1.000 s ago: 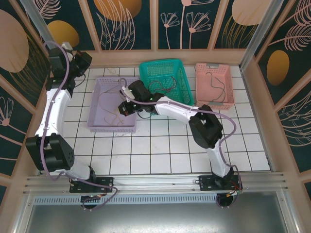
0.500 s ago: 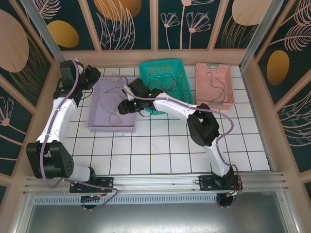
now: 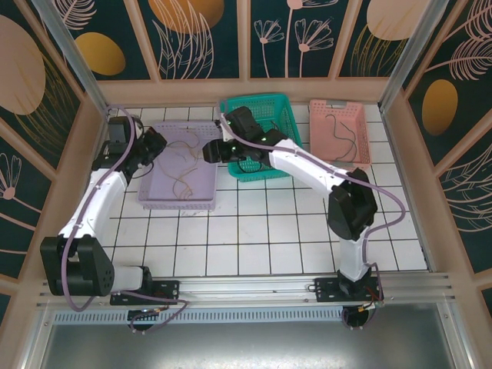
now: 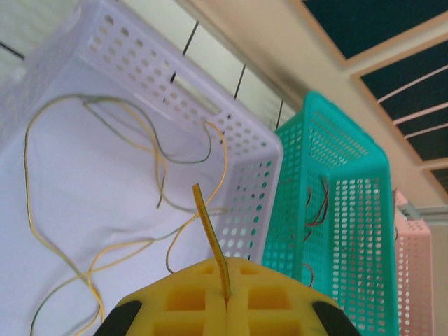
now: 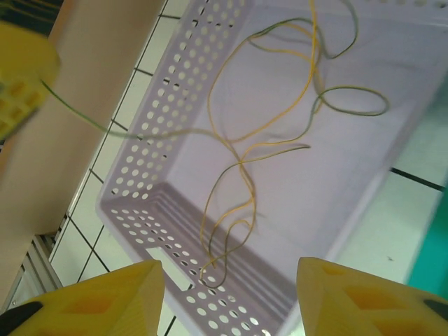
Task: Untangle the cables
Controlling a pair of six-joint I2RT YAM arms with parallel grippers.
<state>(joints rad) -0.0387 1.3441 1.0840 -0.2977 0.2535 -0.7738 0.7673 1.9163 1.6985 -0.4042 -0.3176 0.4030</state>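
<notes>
Left claw [image 4: 226, 299] pinching thin yellow-green wire [image 4: 209, 231], right claw [image 5: 227, 278] spread above perforated lilac basket [image 5: 140, 203]

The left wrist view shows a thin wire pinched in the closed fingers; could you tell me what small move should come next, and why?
Probably open the left gripper to let the wire drop into the lilac basket. Its jaws are shut on a thin wire that runs into the looped wires in the basket, and the right gripper hangs open above them.
</notes>
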